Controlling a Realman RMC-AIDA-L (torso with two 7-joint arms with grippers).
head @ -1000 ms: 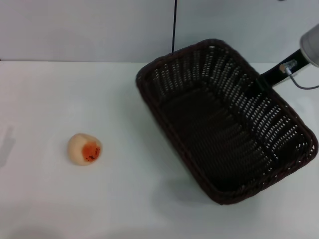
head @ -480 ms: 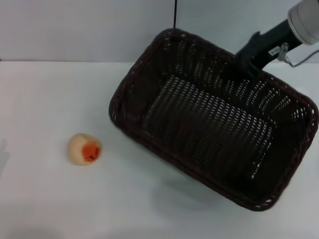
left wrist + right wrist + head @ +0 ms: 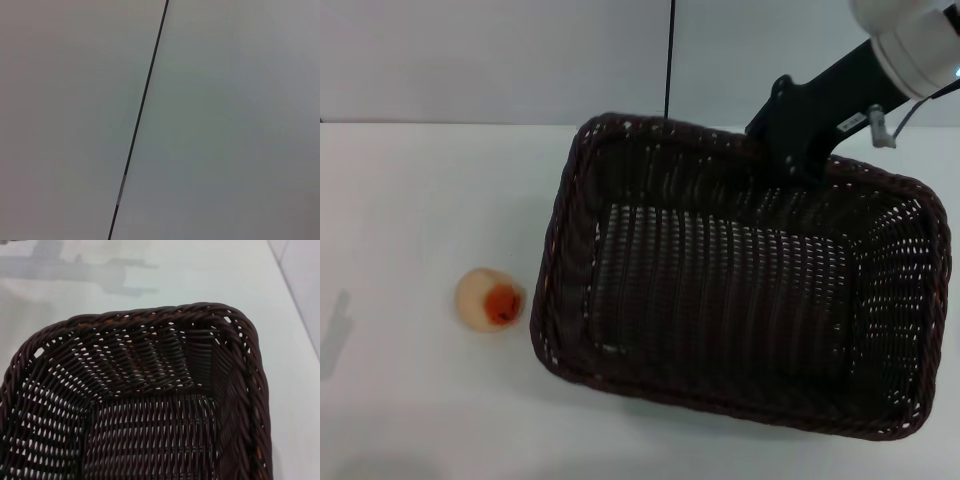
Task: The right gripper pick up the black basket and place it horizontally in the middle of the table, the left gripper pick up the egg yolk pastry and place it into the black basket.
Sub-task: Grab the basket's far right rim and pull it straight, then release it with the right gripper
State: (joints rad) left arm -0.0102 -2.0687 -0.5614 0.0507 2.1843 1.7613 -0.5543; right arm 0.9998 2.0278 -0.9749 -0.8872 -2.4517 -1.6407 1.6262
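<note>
The black basket (image 3: 556, 262) fills the middle and right of the head view, its long side running nearly left to right. My right gripper (image 3: 792, 148) is shut on the middle of its far rim, with the black arm and white-silver segment reaching in from the upper right. The right wrist view looks down into the basket (image 3: 165, 312) at one end wall. The egg yolk pastry (image 3: 490, 299) lies on the white table (image 3: 410, 200) just left of the basket's left end, orange patch facing me. My left gripper is out of view; its wrist view shows only a grey wall.
A thin dark vertical line (image 3: 669, 55) runs up the wall behind the table and also shows in the left wrist view (image 3: 142, 105). A faint shadow (image 3: 336, 330) lies at the table's left edge. Bare tabletop stretches left of the pastry.
The right gripper has swung the basket from a diagonal lie to nearly horizontal and carried it left toward the table's middle. The basket's left end now sits close to the pastry, which has not moved.
</note>
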